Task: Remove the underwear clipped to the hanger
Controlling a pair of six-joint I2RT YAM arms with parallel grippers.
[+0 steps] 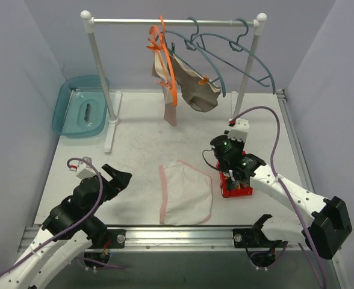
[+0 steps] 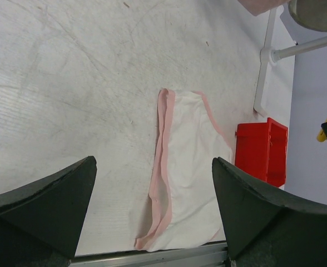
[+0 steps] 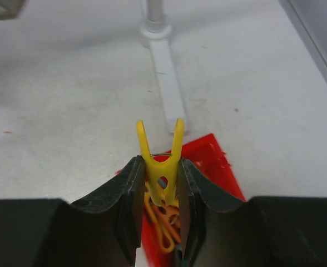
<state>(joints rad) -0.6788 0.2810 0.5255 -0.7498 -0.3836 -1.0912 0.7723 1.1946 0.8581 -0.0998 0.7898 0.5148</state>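
One white underwear with pink trim lies flat on the table near the front edge. A taupe-beige underwear and a dusty pink one hang from the orange hanger on the rail, an orange clip on the beige piece. My left gripper stands open just left of the white piece, holding nothing. My right gripper is shut on a yellow clothespin, right above a small red box that holds more clips.
The white clothes rack spans the back, its feet on the table. Two blue-grey hangers hang bare at its right. A teal tub sits at the back left. A metal rail runs along the front edge.
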